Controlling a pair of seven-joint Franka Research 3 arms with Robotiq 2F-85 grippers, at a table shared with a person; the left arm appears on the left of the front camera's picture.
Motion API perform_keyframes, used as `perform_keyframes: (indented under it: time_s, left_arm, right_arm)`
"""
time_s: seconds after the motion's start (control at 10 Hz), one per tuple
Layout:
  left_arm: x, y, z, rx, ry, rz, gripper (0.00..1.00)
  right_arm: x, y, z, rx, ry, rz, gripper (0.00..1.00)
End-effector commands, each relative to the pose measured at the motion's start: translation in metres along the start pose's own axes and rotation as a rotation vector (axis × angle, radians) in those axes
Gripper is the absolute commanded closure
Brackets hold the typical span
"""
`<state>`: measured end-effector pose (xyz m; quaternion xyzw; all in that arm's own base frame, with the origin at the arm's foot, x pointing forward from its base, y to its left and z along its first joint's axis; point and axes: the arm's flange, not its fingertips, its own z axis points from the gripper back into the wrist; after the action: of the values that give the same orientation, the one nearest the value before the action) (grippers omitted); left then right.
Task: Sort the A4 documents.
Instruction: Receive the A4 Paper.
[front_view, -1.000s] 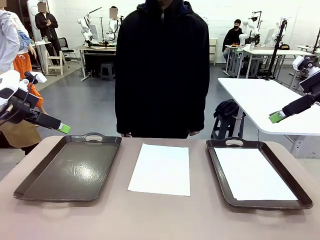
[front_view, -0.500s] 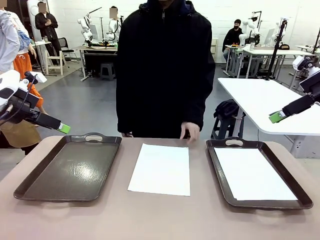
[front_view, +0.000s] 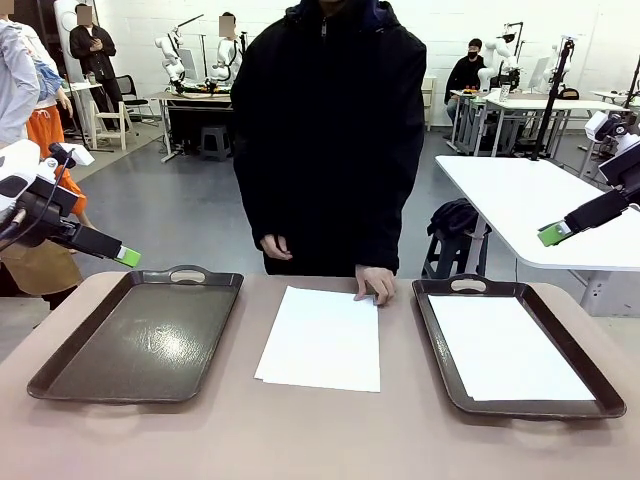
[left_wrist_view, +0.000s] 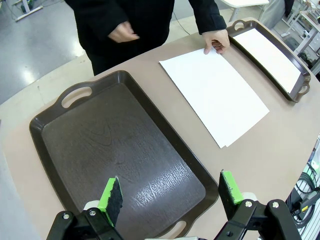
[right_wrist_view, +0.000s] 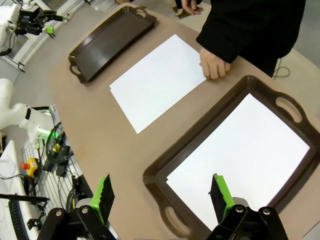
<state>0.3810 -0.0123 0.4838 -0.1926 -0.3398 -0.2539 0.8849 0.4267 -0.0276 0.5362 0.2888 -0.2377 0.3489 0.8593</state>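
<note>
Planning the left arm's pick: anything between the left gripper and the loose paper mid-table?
Nothing upright. The empty tray lies flat between the open left gripper and the loose paper, and the person's hand rests on the paper's far corner.

Table (front_view: 320, 440): left tray (front_view: 140, 340), A4 documents (front_view: 322, 338) centre, right tray (front_view: 434, 345).

Left gripper (left_wrist_view: 169, 189) raised, jaws wide, right gripper (right_wrist_view: 162, 191) likewise (both hovering)
</note>
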Motion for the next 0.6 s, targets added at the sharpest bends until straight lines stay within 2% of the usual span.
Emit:
perform_keyframes:
  time_s: [0.0,0.5]
  left_arm:
    - [-0.0019,0.0016,-0.0002,-0.008,-0.005,-0.001,0.0]
    - [-0.0019,0.0016,-0.0002,-0.008,-0.005,-0.001,0.0]
  right_arm:
    - [-0.0002,0.0003,-0.0007,0.005,0.0,0.006,0.0]
    - [-0.0002,0.0003,-0.0007,0.005,0.0,0.006,0.0]
